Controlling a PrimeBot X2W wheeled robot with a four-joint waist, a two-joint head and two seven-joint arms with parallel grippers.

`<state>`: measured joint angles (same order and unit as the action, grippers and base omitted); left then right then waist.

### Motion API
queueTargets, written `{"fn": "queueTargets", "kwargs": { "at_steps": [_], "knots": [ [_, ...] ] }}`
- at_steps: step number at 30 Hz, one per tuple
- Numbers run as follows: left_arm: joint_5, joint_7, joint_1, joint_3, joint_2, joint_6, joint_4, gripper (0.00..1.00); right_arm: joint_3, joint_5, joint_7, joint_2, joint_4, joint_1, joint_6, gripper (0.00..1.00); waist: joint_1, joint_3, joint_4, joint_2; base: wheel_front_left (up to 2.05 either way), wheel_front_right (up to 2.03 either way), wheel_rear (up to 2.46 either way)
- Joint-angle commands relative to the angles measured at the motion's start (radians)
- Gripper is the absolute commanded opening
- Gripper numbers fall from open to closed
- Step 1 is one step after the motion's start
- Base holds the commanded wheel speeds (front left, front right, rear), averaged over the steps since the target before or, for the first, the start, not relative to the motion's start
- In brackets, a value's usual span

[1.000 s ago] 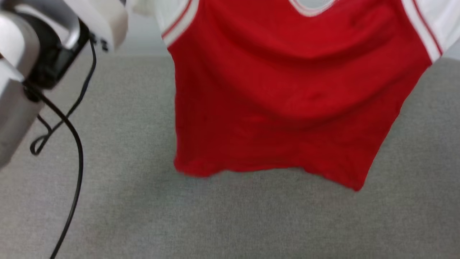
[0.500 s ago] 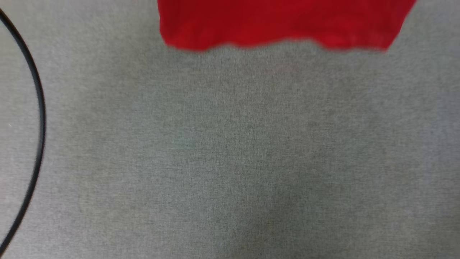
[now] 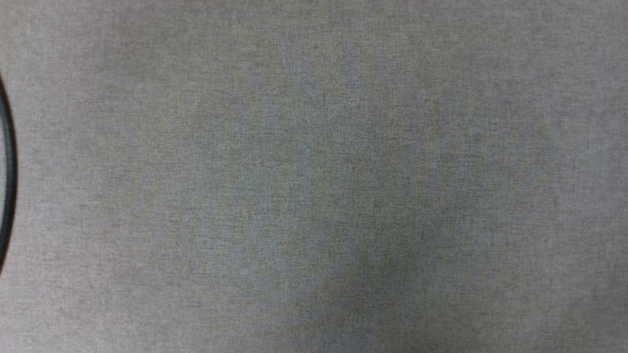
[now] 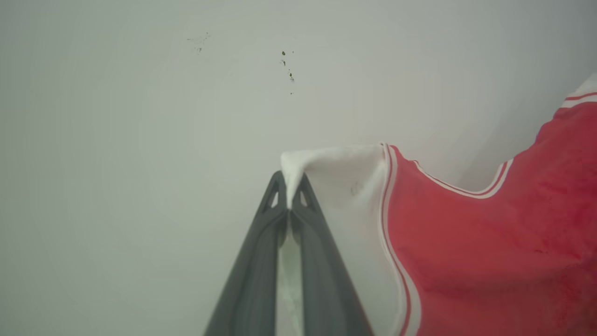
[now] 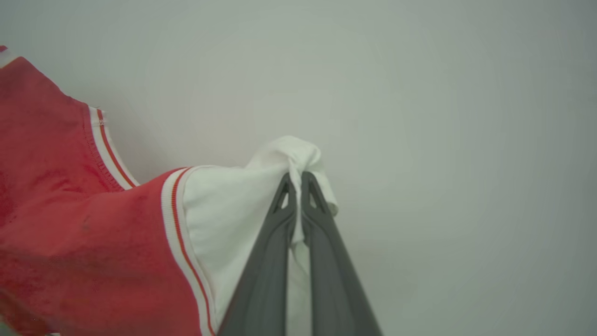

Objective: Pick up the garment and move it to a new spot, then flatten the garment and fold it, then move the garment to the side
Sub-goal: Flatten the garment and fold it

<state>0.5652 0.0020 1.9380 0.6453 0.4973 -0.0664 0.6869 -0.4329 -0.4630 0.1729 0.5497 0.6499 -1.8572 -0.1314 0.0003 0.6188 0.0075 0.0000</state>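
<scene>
Overhead, grey cloth (image 3: 314,176); wristward, the pinched garment (image 4: 466,242).

left hand (image 4: 289,183): two long dark-grey tapering fingers (image 4: 252,280) | right hand (image 5: 297,179): same | cable (image 3: 10,181): black, curved

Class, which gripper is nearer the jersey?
Neither: both touch it. The left gripper pinches one white sleeve of the jersey; the right gripper pinches the other sleeve.
</scene>
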Motion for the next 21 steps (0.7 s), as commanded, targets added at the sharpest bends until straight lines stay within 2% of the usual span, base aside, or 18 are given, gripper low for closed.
{"fn": "queueTargets", "kwargs": {
  "at_steps": [1,6,14,21],
  "knots": [
    [0.002,-0.016,-0.005,0.005,-0.001,-0.005,0.015,0.0,-0.019,-0.01,-0.017,-0.007,0.022,-0.012,0.001,0.0,-0.0003,0.002,0.001,0.0,0.0,0.0,0.0],
    [0.025,-0.077,-0.089,0.01,-0.014,-0.02,0.069,0.0,-0.107,-0.066,-0.092,-0.02,0.079,0.06,0.001,0.0,-0.0003,-0.013,-0.001,0.0,0.0,0.0,0.0],
    [0.074,-0.191,-0.37,0.027,-0.022,-0.026,0.103,0.0,-0.244,-0.197,-0.217,-0.038,0.089,0.294,0.001,0.0,-0.0003,-0.123,-0.007,0.0,0.0,0.0,0.0],
    [0.129,-0.24,-0.679,0.033,-0.032,0.004,0.045,0.0,-0.35,-0.291,-0.292,0.007,0.034,0.564,0.001,0.0,-0.0003,-0.254,0.005,0.0,0.0,0.0,0.0]
  ]
}}
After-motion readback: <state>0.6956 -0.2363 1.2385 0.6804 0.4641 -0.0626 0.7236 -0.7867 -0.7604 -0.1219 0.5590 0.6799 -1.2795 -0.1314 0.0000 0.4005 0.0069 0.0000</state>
